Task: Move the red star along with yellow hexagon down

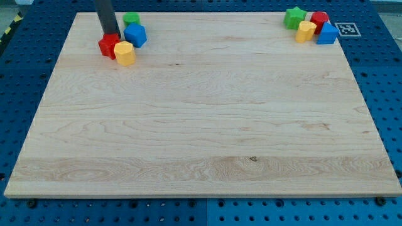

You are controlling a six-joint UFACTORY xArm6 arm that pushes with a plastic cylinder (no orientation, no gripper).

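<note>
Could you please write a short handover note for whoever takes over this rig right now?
My tip sits at the top edge of the red star, on its upper side.
The yellow hexagon touches the star's right side, slightly lower.
The green block and blue block stay near the board's top left.
Done: the pair is below the green block.
Left: keep pushing both down.

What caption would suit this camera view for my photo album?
My tip presses the top of the red star, which touches the yellow hexagon, on a wooden board.

Red star (108,46), yellow hexagon (125,54), blue block (135,35), green block (131,19), pale wood-grain board (201,125).
</note>
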